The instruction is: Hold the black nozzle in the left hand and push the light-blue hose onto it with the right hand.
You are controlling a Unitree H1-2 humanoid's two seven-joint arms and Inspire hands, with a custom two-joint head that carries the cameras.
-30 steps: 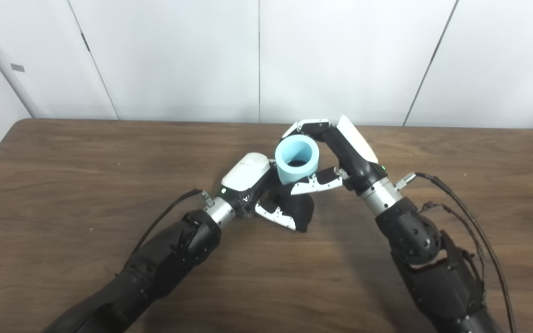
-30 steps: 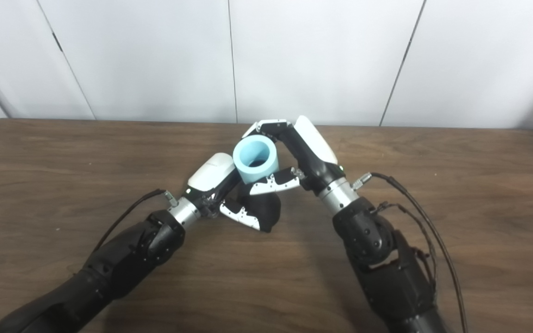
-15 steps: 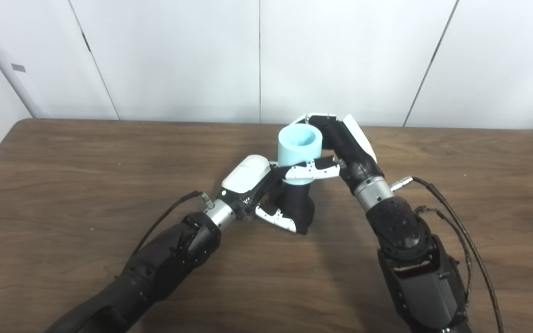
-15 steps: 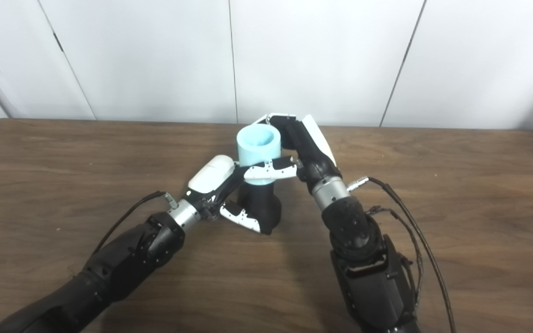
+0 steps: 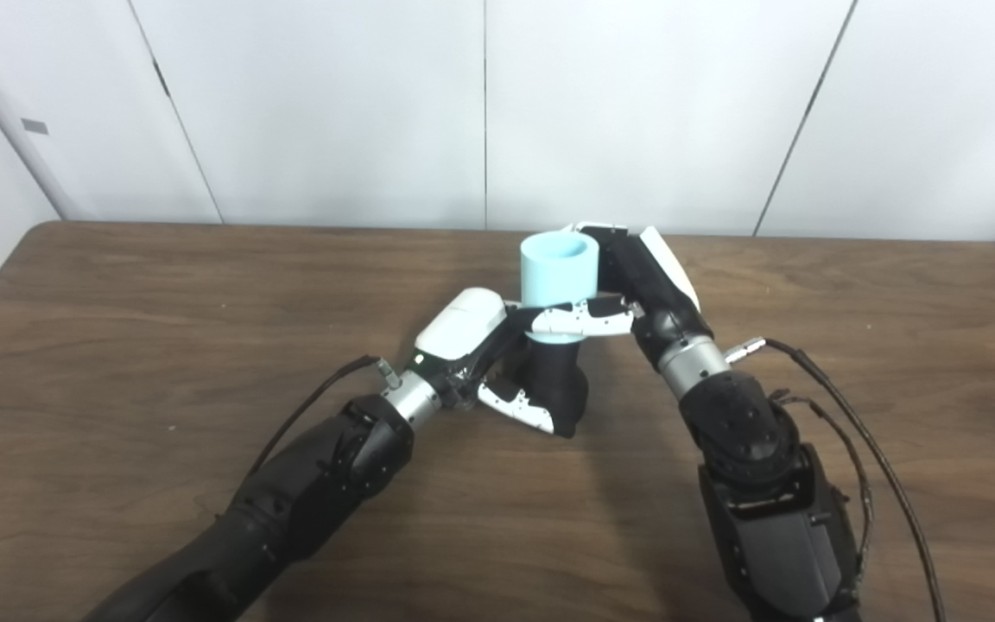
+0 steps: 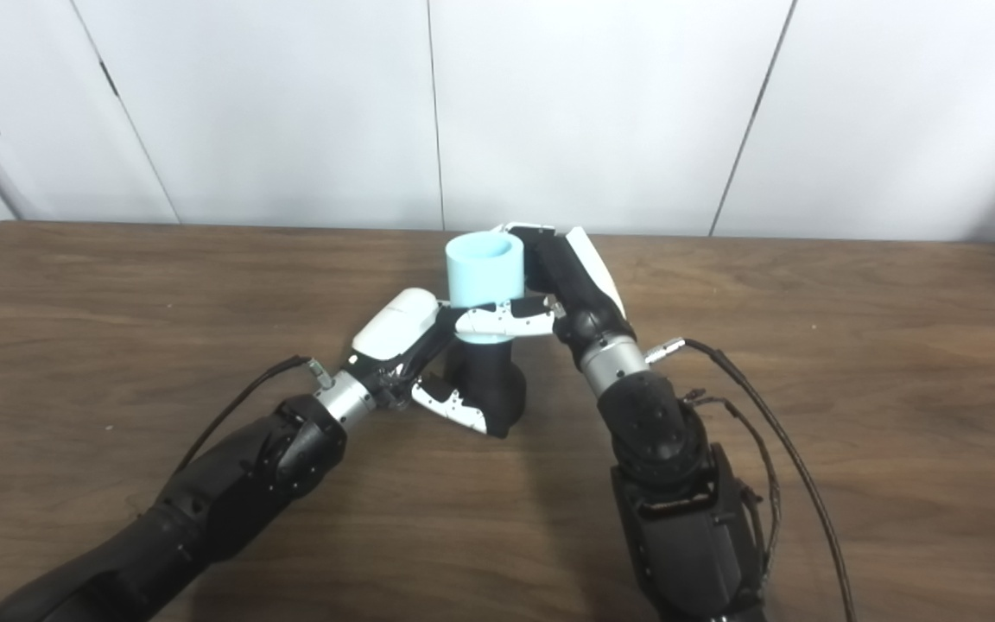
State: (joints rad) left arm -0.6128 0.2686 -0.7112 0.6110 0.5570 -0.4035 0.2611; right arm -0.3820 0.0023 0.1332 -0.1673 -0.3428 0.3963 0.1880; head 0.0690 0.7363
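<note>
the left robot hand [image 5: 497, 363] reaches in low from the bottom left, its white back tilted up and away, fingers and thumb wrapped around the nozzle [image 5: 554, 384], which stands upright on the bench [image 5: 117, 345] near the middle. the thumb lies across the nozzle's lower front, so the left robot hand is clamped on the nozzle. the right robot hand [image 5: 627, 289] comes in from the bottom right on a steeply raised forearm, wrist bent over toward the left, its fingers curled behind the hose [image 5: 559, 269] and its thumb laid across the hose's lower front (a firm clasp, closed on the hose). the hose is a short light-blue tube held upright, open mouth up, sitting directly on top of the nozzle; its bottom edge meets the nozzle's black neck just under the right thumb. how far the neck has gone inside cannot be told. the two hands touch or nearly touch beside the joint. black cables [image 5: 843, 406] trail from the right wrist, and one from the left. white wall panels [image 5: 316, 104] stand behind the bench.
</note>
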